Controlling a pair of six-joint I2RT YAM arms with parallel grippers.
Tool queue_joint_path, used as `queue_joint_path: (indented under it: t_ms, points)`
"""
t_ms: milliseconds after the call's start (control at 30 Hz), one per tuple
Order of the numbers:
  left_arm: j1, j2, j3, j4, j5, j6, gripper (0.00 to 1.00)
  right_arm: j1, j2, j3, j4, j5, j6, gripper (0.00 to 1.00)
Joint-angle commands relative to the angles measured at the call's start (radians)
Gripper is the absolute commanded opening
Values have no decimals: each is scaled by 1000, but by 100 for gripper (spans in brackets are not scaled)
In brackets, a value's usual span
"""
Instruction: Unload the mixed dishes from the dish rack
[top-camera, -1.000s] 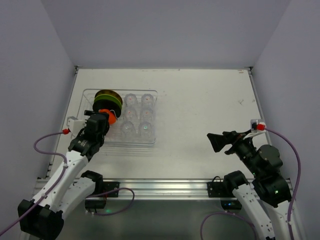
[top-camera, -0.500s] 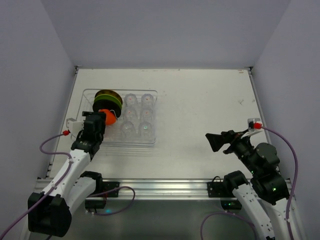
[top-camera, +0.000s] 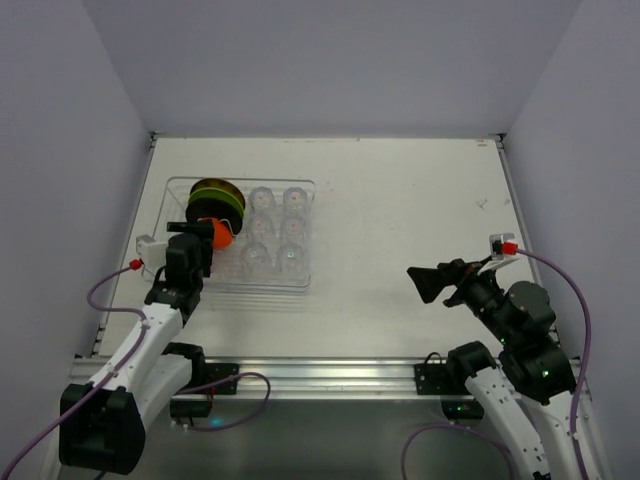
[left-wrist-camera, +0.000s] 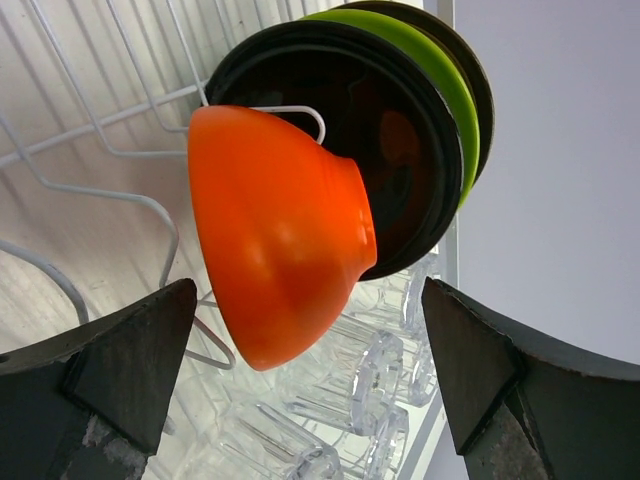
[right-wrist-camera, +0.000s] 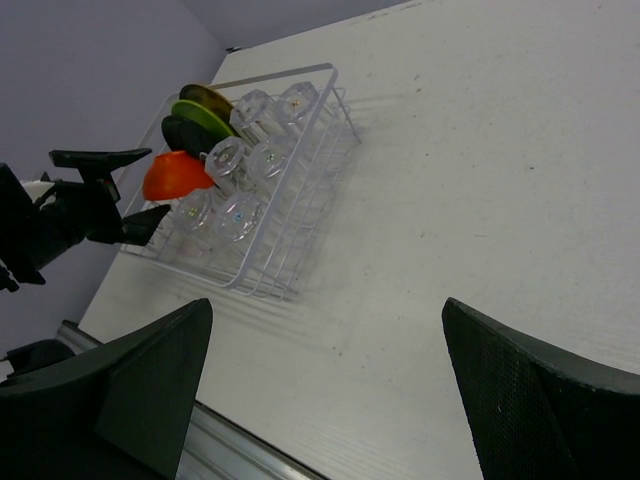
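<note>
The dish rack (top-camera: 240, 285) stands on the bench (top-camera: 400, 200). In its left part an orange bowl (left-wrist-camera: 275, 235) leans on edge against a black plate (left-wrist-camera: 400, 150) and a green plate (left-wrist-camera: 440, 80). Clear glasses (top-camera: 277, 230) fill the rack's right part. The left gripper (left-wrist-camera: 307, 290) is spread wide at the rack's near-left side, facing the bowl without touching it. The right gripper (top-camera: 425, 282), equally wide and empty, hangs well right of the rack.

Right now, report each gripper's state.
Left gripper: open, fingers flanking the orange bowl, not gripping it.
Right gripper: open, holding nothing.

Bright even light, soft shadows, near claw tips blurred
</note>
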Motion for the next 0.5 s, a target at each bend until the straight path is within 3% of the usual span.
queue_joint_path:
  t_ms: [0, 233, 467]
  points:
    - [11, -27, 9, 48, 17, -5, 99, 2, 18, -16, 56, -25, -16, 99]
    - [11, -46, 34, -7, 17, -13, 98, 2, 27, -24, 68, -42, -9, 99]
    - [11, 2, -8, 128, 23, -25, 96, 2, 28, -30, 68, -44, -12, 99]
